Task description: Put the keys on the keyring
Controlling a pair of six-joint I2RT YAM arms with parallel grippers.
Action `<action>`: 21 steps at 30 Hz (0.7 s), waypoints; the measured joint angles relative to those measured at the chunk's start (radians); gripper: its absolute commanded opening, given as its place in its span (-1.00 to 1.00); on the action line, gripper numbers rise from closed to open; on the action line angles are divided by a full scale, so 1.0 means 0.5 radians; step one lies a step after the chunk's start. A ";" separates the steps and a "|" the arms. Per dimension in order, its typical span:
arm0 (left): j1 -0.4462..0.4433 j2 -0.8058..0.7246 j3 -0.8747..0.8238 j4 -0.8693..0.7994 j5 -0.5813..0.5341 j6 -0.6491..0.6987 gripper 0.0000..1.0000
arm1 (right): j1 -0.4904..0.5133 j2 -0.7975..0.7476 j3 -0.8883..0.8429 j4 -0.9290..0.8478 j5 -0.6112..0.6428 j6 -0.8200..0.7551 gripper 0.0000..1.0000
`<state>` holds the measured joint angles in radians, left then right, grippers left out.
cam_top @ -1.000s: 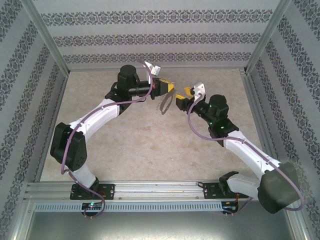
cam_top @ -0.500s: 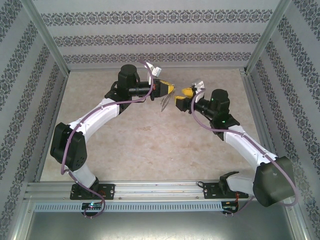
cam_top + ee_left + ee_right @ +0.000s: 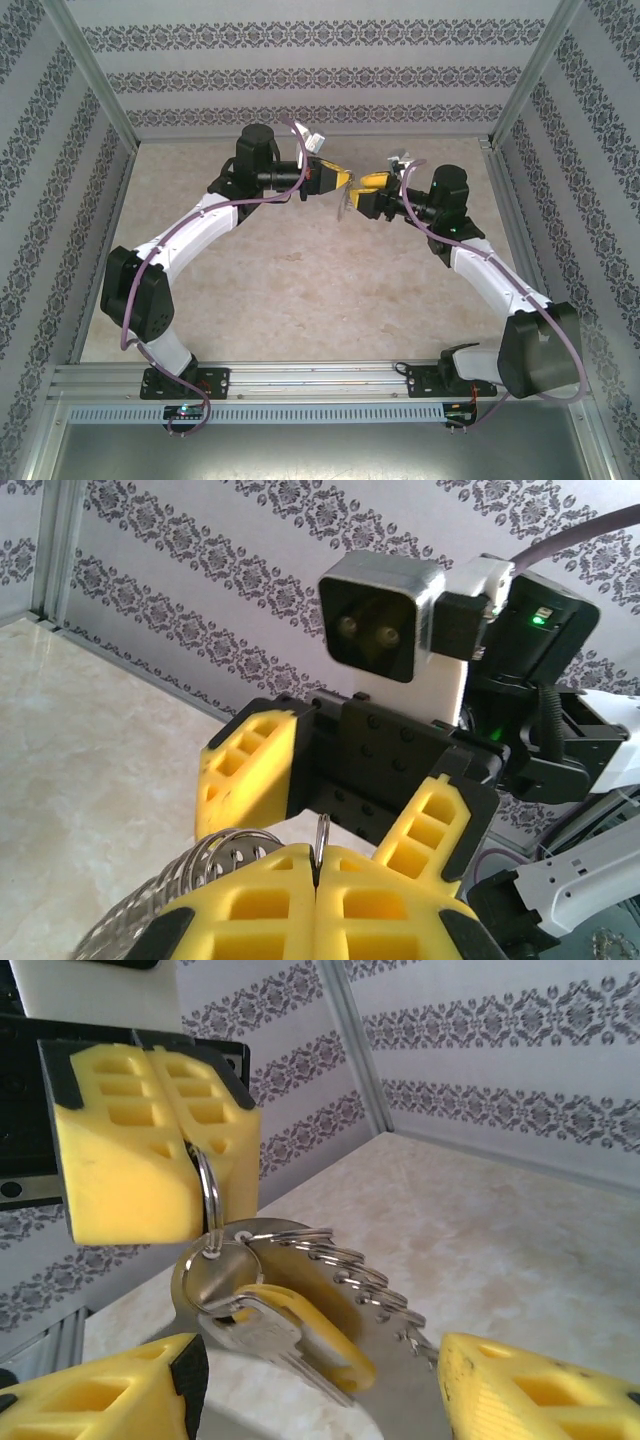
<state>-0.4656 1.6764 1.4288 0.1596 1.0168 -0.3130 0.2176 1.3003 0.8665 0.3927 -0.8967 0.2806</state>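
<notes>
My left gripper [image 3: 337, 181] [image 3: 318, 865] is shut, pinching a thin split ring [image 3: 207, 1185] of the keyring [image 3: 330, 1260] [image 3: 346, 205], which hangs in the air above the table. The keyring is a flat grey metal plate with several small rings along one edge. The keys [image 3: 290, 1345], one silver key with a yellow tag, hang from a ring at the plate's upper end. My right gripper [image 3: 320, 1375] [image 3: 364, 189] faces the left one, open, with a finger on each side of the key and plate, touching neither. In the left wrist view its yellow fingers [image 3: 248, 770] stand spread.
The beige marble tabletop [image 3: 300, 280] lies below both arms. Patterned walls [image 3: 320, 60] and metal frame posts [image 3: 95, 85] close it in at the back and both sides. The arms arch in from the near rail [image 3: 300, 385].
The right gripper has turned its wrist, and its jaws have spread wider. The left gripper has stayed put, still holding the keyring.
</notes>
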 measured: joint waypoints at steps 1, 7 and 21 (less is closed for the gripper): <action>0.000 0.000 0.005 -0.002 0.008 0.000 -1.00 | 0.000 0.011 0.007 0.002 -0.021 0.008 0.26; 0.000 0.005 0.014 -0.008 0.056 -0.001 -1.00 | -0.013 0.079 0.040 0.021 -0.094 0.057 0.23; 0.000 0.031 0.027 -0.008 0.067 -0.002 -1.00 | -0.013 0.111 0.056 0.061 -0.202 0.124 -0.02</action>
<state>-0.4656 1.6920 1.4425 0.1558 1.0504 -0.3141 0.2111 1.3560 0.8948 0.4232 -0.9977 0.3428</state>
